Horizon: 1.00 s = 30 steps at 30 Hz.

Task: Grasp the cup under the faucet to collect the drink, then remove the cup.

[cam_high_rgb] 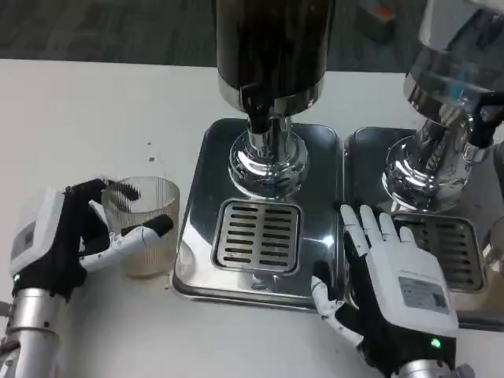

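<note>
A clear ribbed cup stands on the white table, left of the dispenser base. My left hand wraps around it, with fingers on its near and far sides. The dark drink dispenser has its faucet above a slotted drip grate in a steel tray. The cup is outside the tray, not under the faucet. My right hand lies flat with fingers spread on the right edge of the tray, holding nothing.
A second dispenser with a clear tank stands at the right on its own steel tray with a grate. Bare white table stretches left and behind the cup.
</note>
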{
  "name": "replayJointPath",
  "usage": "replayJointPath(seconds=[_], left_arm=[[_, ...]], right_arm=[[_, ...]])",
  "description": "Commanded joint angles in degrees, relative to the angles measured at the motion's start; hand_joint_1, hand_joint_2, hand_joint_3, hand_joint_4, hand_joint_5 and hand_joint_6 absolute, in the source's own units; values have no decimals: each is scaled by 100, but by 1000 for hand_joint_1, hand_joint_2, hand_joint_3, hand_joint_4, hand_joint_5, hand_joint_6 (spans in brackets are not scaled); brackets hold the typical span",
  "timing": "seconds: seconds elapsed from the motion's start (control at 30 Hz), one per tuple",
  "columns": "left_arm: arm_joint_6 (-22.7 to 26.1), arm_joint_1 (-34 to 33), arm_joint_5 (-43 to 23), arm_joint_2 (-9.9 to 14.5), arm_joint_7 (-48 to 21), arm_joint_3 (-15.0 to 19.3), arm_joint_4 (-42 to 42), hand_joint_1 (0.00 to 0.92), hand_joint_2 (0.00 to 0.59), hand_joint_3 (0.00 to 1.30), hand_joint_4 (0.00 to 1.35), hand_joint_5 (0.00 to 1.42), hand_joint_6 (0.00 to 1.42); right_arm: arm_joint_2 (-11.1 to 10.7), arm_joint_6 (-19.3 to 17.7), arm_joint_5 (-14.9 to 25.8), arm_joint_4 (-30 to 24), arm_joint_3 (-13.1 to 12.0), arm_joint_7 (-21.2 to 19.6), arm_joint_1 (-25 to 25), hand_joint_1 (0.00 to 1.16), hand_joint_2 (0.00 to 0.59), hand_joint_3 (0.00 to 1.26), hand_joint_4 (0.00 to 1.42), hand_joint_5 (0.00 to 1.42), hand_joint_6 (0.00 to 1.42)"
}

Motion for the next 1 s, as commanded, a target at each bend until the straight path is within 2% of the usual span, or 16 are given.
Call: replayJointPath(seconds=[0.03,0.37,0.6,1.0], left_arm=[[-103,-73,157,45,212,-22,-75,582,0,789,838,1058,1100],[-110,-100,235,40,285,-33,-77,601,0,783,838,1048,1120],[-302,-189,491,86,703,-47,-471,603,0,783,822,1045,1108],[-166,-664,940,-114,845,-342,-461,644,0,783,820,1019,1107]], right_arm=[[-7,17,37,-55,-19,-5,22,308,531,54,0,0,1],[24,34,25,-61,-13,-25,43,310,529,54,0,0,2],[25,46,3,-89,-8,-19,62,310,529,54,0,0,2],[33,64,4,-99,-36,-34,46,310,531,54,0,0,2]])
